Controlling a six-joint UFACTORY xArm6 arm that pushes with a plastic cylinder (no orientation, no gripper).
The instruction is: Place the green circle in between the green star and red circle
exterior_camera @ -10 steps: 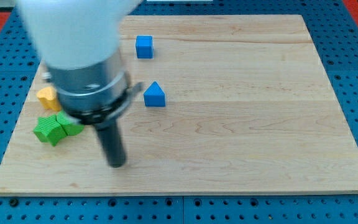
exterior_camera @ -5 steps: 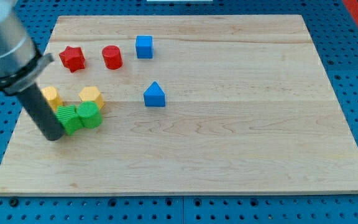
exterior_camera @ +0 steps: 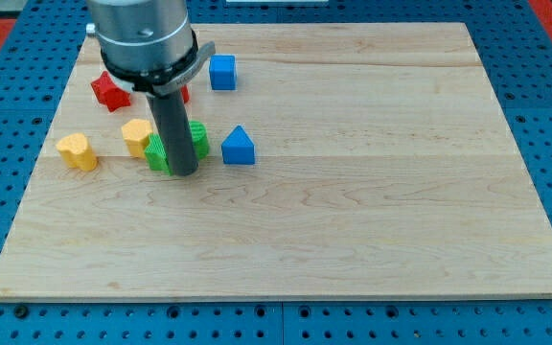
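My tip [exterior_camera: 182, 173] rests on the board just below two green blocks and touches them. The green block on the left [exterior_camera: 157, 152] looks like the star. The one on the right [exterior_camera: 199, 140], partly behind the rod, looks like the circle. The red star [exterior_camera: 109, 92] lies at the upper left. Only a sliver of the red circle [exterior_camera: 183, 94] shows beside the rod, above the green blocks. The arm's body hides the rest of it.
A blue cube [exterior_camera: 222, 71] lies near the view's top. A blue triangle [exterior_camera: 239, 146] lies just right of the green circle. A yellow hexagon [exterior_camera: 137, 136] touches the green star's left side. Another yellow block [exterior_camera: 77, 151] lies near the board's left edge.
My tip swept from the left side to the right and up. Both green blocks slid right and up with it, to beside the blue triangle. The yellow blocks shifted slightly.
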